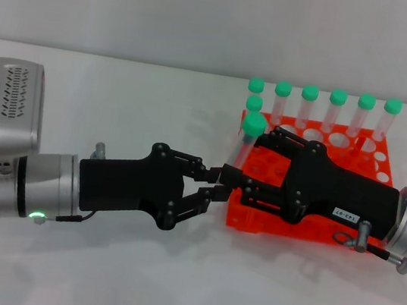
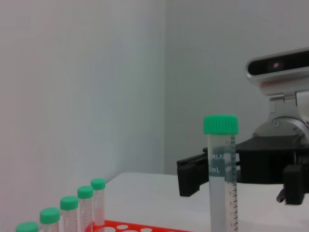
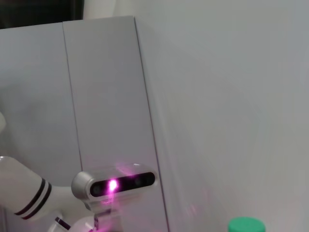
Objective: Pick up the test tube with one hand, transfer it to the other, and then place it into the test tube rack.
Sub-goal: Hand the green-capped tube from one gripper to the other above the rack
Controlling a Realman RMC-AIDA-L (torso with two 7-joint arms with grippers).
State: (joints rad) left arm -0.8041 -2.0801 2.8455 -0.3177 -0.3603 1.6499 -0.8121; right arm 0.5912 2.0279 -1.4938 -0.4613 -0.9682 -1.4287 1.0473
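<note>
I see the test tube (image 1: pixel 244 147) with its green cap held upright in the air by the left edge of the orange-red test tube rack (image 1: pixel 384 173). My left gripper (image 1: pixel 218 183), on the green-lit arm, is shut on the tube's lower part from the left. My right gripper (image 1: pixel 238 186), the one with the white label, reaches in from the right, open, with a finger on each side of the tube. In the left wrist view the tube (image 2: pixel 221 174) is in front of the right gripper's fingers (image 2: pixel 193 175). Its cap shows in the right wrist view (image 3: pixel 246 225).
Several more green-capped tubes (image 1: pixel 336 111) stand in the rack's back row, and one (image 1: pixel 254 103) at its left edge. They also show in the left wrist view (image 2: pixel 85 203) above the rack (image 2: pixel 126 226). The rack sits under my right gripper on a white table (image 1: pixel 119 101).
</note>
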